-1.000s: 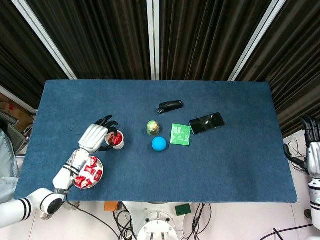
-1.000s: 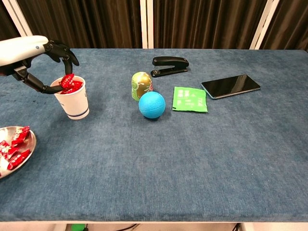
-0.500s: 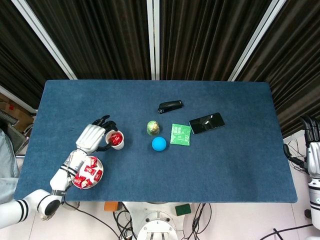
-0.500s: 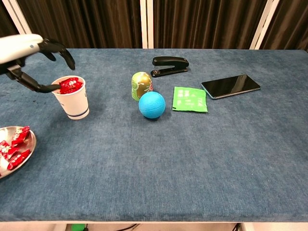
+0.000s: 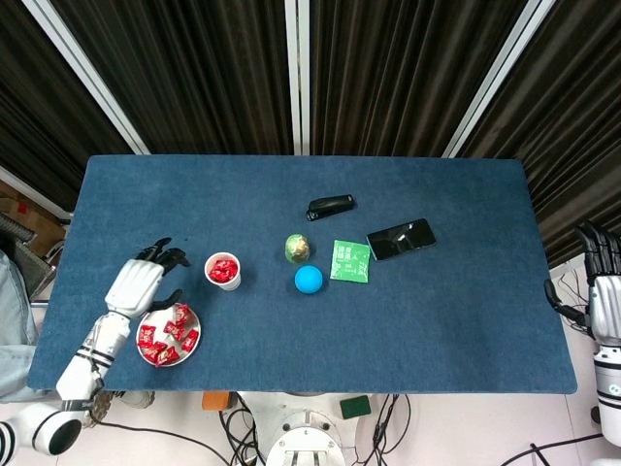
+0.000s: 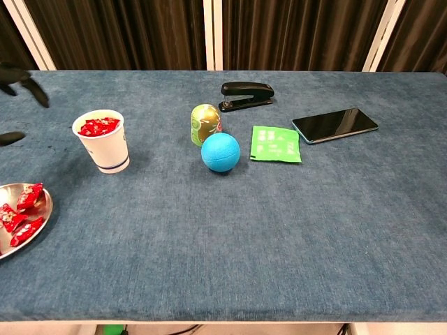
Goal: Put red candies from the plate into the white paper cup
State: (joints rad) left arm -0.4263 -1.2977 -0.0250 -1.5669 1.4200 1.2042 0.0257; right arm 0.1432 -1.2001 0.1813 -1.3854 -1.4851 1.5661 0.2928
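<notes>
Head view. My left hand [image 5: 136, 284] hovers over the table just left of the white paper cup [image 5: 223, 271], fingers apart, nothing in them. It is beside the plate [image 5: 167, 335], not over it. The cup holds a heap of red candies [image 5: 223, 270] up to about the rim. The plate, near the front-left edge, has a good number of red wrapped candies [image 5: 165, 332] on it. I judge the task well under way but not finished: several transfers look done, many pieces remain. My right hand [image 5: 600, 282] hangs off the table's right edge, well apart from everything; fingers look loosely spread and empty. Stapler [image 5: 330, 206], smartphone [image 5: 401, 238], green packet [image 5: 350, 260], blue ball [image 5: 309, 280] and a small green-gold can [image 5: 297, 248] sit mid-table, clear of the work.

Chest view. The cup [image 6: 102, 142] stands upright, candies [image 6: 98, 126] showing at the rim. Only the plate's edge [image 6: 43, 213] shows at left, with a few candies [image 6: 21, 213]. Of the left hand I see only dark fingertips [image 6: 35, 91] at the frame edge. Right hand not visible here. Next I would bring the left hand down over the plate for another piece.
</notes>
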